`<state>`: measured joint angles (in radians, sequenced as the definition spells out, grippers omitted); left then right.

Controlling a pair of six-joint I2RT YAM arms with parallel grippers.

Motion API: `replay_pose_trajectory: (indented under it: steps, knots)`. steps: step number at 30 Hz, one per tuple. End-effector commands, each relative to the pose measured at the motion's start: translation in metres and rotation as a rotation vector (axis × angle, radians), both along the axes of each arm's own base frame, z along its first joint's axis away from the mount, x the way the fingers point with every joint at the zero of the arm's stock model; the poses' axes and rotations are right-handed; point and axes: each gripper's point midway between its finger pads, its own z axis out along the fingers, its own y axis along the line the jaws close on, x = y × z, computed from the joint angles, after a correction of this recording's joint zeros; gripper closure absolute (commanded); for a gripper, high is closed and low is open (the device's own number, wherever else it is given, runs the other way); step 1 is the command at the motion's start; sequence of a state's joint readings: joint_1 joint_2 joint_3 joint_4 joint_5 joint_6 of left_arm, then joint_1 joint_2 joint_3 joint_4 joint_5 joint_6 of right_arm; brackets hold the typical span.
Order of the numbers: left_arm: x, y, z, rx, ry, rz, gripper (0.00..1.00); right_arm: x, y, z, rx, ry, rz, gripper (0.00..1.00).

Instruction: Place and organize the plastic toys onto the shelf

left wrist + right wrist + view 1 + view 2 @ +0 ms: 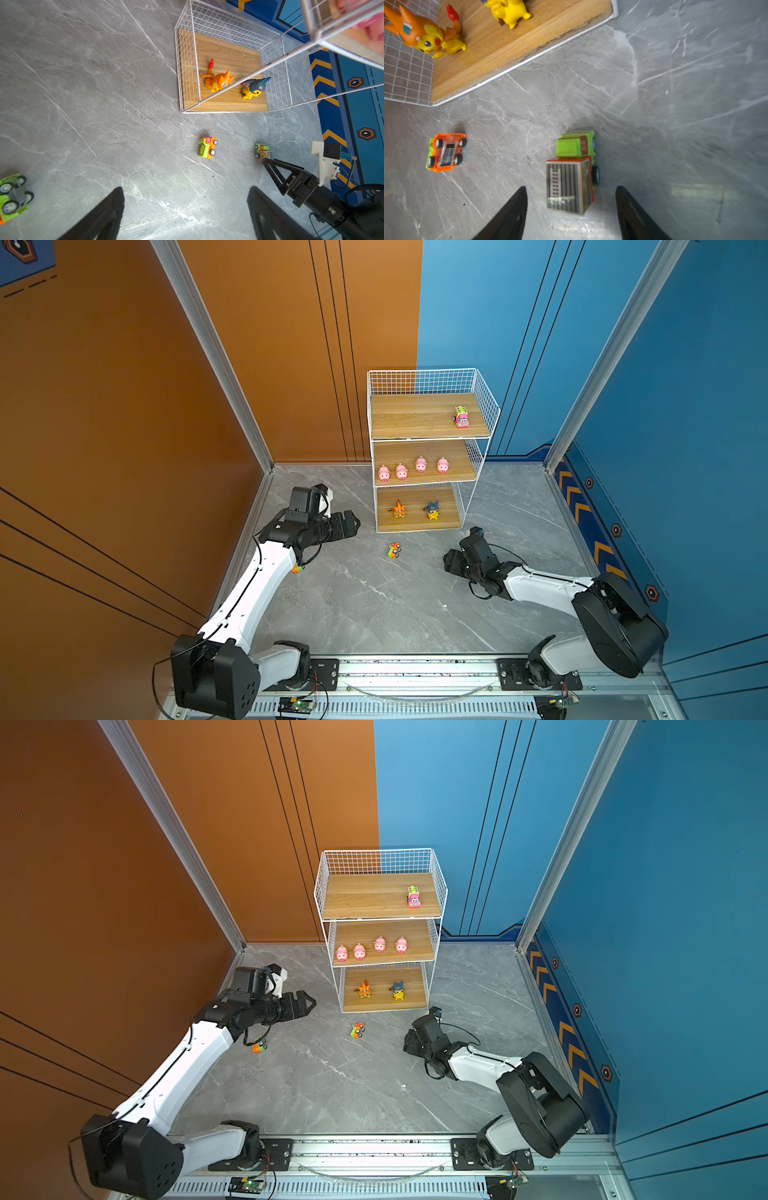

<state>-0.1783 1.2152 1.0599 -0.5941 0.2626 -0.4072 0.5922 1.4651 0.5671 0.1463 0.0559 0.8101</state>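
My right gripper (570, 187) is spread, a finger on each side of the green car (573, 172) on the floor (675, 104), with a gap on both sides. The orange car (446, 152) lies tipped over nearby, in front of the shelf (432, 381). My left gripper (186, 188) gapes wide and holds nothing. An upturned car (12, 195) lies beside that arm. The pink car (461, 416) stands on the top board, and four pigs (421, 464) on the middle one.

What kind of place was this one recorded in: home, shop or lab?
Most likely a purpose-built robot test booth, not a home. Robot arms are bolted to a metal rail, coloured wall panels sit between aluminium posts, and a small wire shelf of toys stands on a marble-look tabletop.
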Motion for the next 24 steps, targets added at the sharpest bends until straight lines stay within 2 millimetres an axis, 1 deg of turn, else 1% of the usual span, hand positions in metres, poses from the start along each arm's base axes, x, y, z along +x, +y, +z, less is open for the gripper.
replay_pose_trajectory:
  steps: [1,4,7,8,11,13,15,16,17,19,22,24]
  knots:
    - [-0.004,-0.003,-0.001,0.010,-0.011,-0.028,0.06,0.008,0.018,0.011,0.081,-0.049,-0.007,0.31]
    - [-0.004,-0.003,0.000,0.009,-0.013,-0.029,0.06,0.007,0.032,0.014,0.101,-0.061,0.000,0.31]
    - [-0.004,-0.003,0.000,0.010,-0.014,-0.028,0.06,0.006,0.043,0.012,0.141,-0.049,-0.040,0.31]
    - [-0.004,-0.003,0.000,0.010,-0.014,-0.028,0.06,-0.001,0.054,0.011,0.161,-0.045,-0.028,0.32]
    - [-0.004,-0.003,0.000,0.010,-0.016,-0.029,0.06,-0.008,0.071,0.014,0.221,-0.051,-0.061,0.33]
    - [-0.004,-0.002,0.001,0.010,-0.018,-0.028,0.06,-0.012,0.090,0.022,0.264,-0.079,-0.041,0.33]
    - [-0.005,-0.002,0.001,0.010,-0.019,-0.028,0.06,-0.016,0.105,0.032,0.269,-0.103,0.009,0.33]
    - [-0.005,-0.002,0.002,0.010,-0.021,-0.029,0.06,-0.017,0.109,0.037,0.251,-0.115,0.042,0.33]
    - [-0.005,-0.003,0.001,0.010,-0.020,-0.029,0.06,-0.018,0.110,0.041,0.223,-0.124,0.068,0.33]
    - [-0.005,-0.002,0.002,0.011,-0.021,-0.028,0.06,-0.020,0.103,0.050,0.147,-0.152,0.107,0.33]
    - [-0.005,-0.003,0.002,0.008,-0.021,-0.030,0.06,-0.023,0.083,0.066,0.020,-0.181,0.181,0.32]
    - [-0.005,-0.003,0.002,0.008,-0.021,-0.031,0.06,-0.026,0.065,0.074,-0.086,-0.193,0.226,0.31]
